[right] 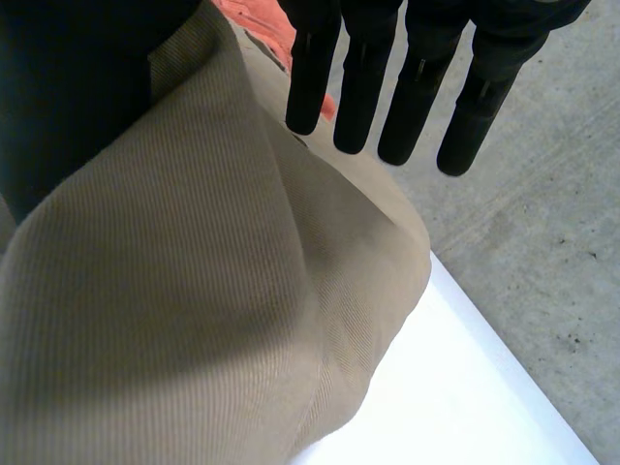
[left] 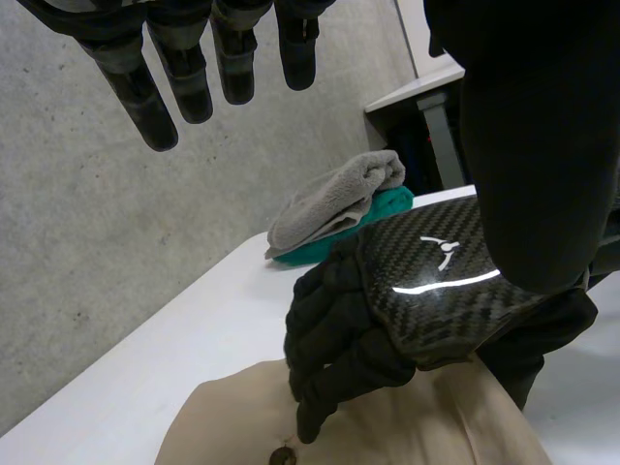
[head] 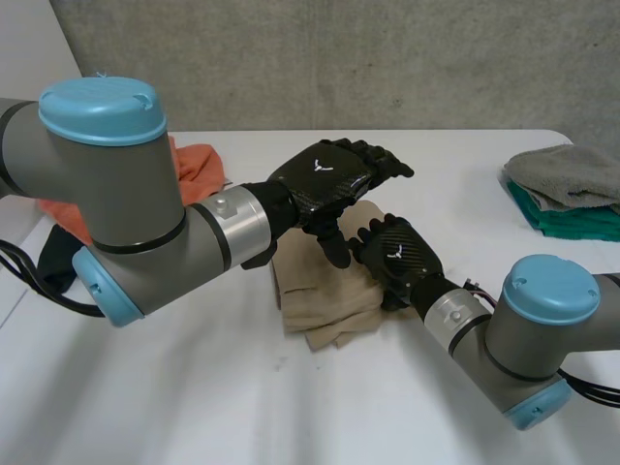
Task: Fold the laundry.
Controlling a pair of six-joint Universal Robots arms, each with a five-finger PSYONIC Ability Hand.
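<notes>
A folded beige cloth (head: 320, 300) lies in the middle of the white table (head: 194, 407). My left hand (head: 334, 179) hovers above its far part, open, with straight fingers (left: 184, 68) holding nothing. My right hand (head: 397, 254) rests on the cloth's right edge. In the left wrist view the right hand (left: 426, 291) bends its fingertips down onto the beige cloth (left: 407, 426). In the right wrist view its fingers (right: 387, 87) stand straight over the beige cloth (right: 242, 291), which lies under the palm.
An orange cloth (head: 199, 165) lies at the back left behind my left arm; the right wrist view shows this orange cloth (right: 262, 19) too. A grey towel (head: 567, 170) on a green one (head: 572, 218) sits at the right edge, the grey towel (left: 339, 199) also visible beyond my right hand.
</notes>
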